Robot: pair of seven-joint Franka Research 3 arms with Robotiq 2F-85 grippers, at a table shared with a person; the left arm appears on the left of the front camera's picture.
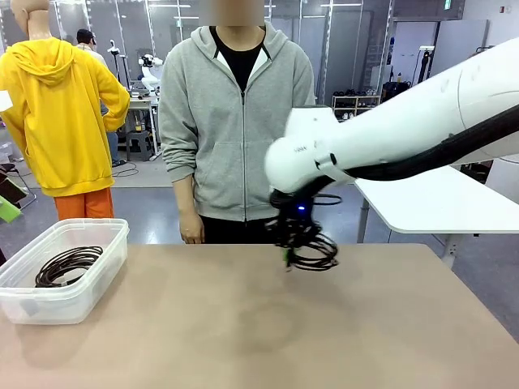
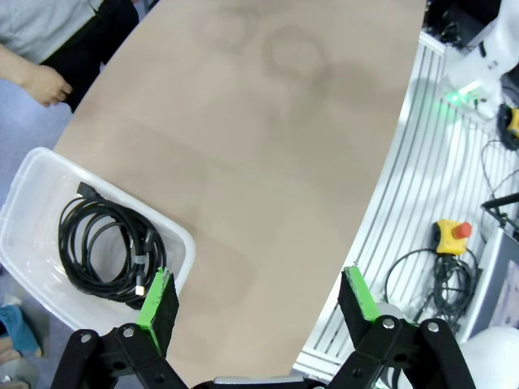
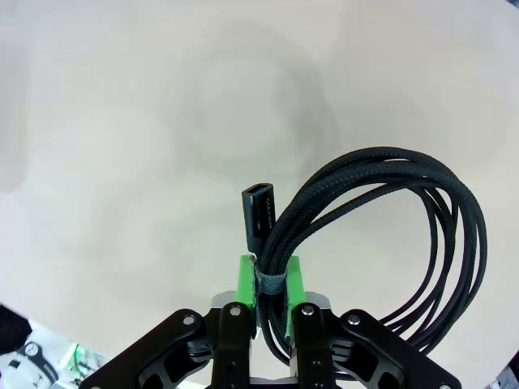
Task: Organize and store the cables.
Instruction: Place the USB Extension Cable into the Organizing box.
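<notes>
A coiled black cable point(image 3: 389, 235) with a black plug and a small grey tie hangs from my right gripper point(image 3: 270, 279), which is shut on it at the tie. In the front view that cable point(image 1: 312, 247) dangles just above the far middle of the tan table point(image 1: 268, 324), under the right gripper point(image 1: 293, 220). Another coiled black cable point(image 1: 69, 266) lies inside the clear plastic bin point(image 1: 97, 284) at the table's left. The left wrist view shows this cable point(image 2: 105, 247) in the bin point(image 2: 24, 194), with my left gripper point(image 2: 259, 296) open above the table's near edge.
A person in a grey hoodie point(image 1: 231, 121) stands at the far side, hands down by the sides; one hand point(image 2: 45, 81) hangs near the table's edge. A white side table point(image 1: 438, 198) stands at the right, beyond the tan one.
</notes>
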